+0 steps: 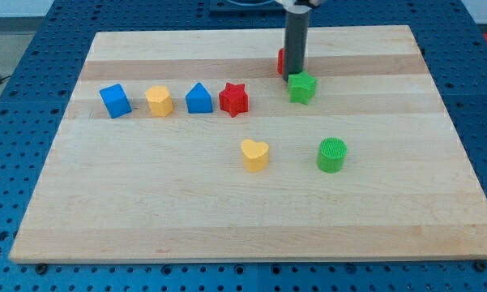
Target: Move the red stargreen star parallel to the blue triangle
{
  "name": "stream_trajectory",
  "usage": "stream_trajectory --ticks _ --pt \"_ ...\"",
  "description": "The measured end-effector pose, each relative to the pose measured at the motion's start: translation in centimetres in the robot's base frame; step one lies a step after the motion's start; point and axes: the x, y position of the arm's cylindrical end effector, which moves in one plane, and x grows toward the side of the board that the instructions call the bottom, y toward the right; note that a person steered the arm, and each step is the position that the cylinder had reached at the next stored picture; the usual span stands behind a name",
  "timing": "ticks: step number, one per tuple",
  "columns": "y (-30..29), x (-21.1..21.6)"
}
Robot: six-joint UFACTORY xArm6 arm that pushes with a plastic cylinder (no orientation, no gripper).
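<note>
no claw, so no grip state. your tip [295, 78] touches the green star [302, 88] at 11 o'clock; from 12 o'clock, push toward the blue triangle [198, 98] row.

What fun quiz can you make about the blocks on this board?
1. True or false: the red star touches the blue triangle.
2. Which block is nearest my tip? A) yellow heart B) green star C) blue cube
3. Fill in: the block to the view's right of the yellow heart is the green ____.

Key: 1 false, they sit side by side with a thin gap. 2 B, the tip is at the star's upper left edge. 3 cylinder.
</note>
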Motion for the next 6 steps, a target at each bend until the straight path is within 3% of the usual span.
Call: stream_trajectory --ticks 2,6 --pt "6.9 0.0" --pt "0.9 3.7"
